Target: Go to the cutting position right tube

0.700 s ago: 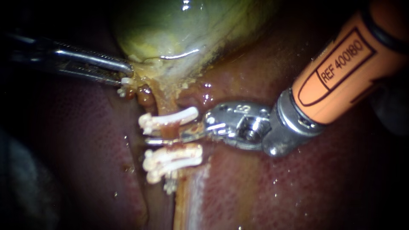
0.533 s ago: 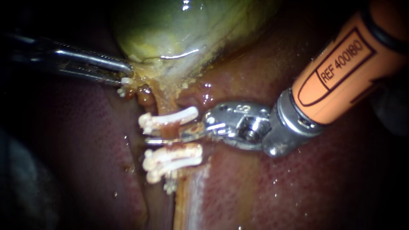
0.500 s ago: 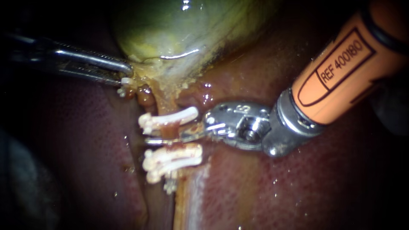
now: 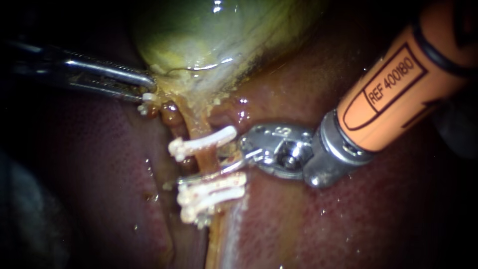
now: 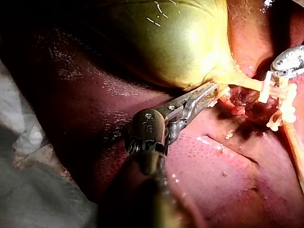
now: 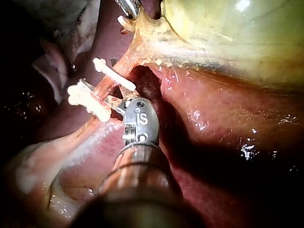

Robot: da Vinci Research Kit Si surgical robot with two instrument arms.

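The right end effector (image 4: 208, 168) reaches out from its orange shaft (image 4: 388, 94) to the tube (image 4: 195, 124). Its 2 thin jaws are spread well open, with the tube lying in the gap between them. I cannot tell whether both jaws touch it. The lower jaw runs right across the tube and pokes out on the far side, just above the 2 lower clips (image 4: 213, 184), which sit stacked and touching each other. The upper clip (image 4: 204, 141) is 1 on its own, nearer the gallbladder (image 4: 209, 35). That makes 3 white clips on this 1 tube, with the jaws in the stretch between the single clip and the pair. The tube itself runs from the gallbladder's narrow end down over the liver (image 4: 348, 219). On the other side, the left end effector (image 4: 147, 85) is closed down tight, its 2 jaws pinching tissue at the gallbladder's neck, just beside a small white bit (image 4: 146, 97) I cannot make out. 2 instruments are in sight in all.
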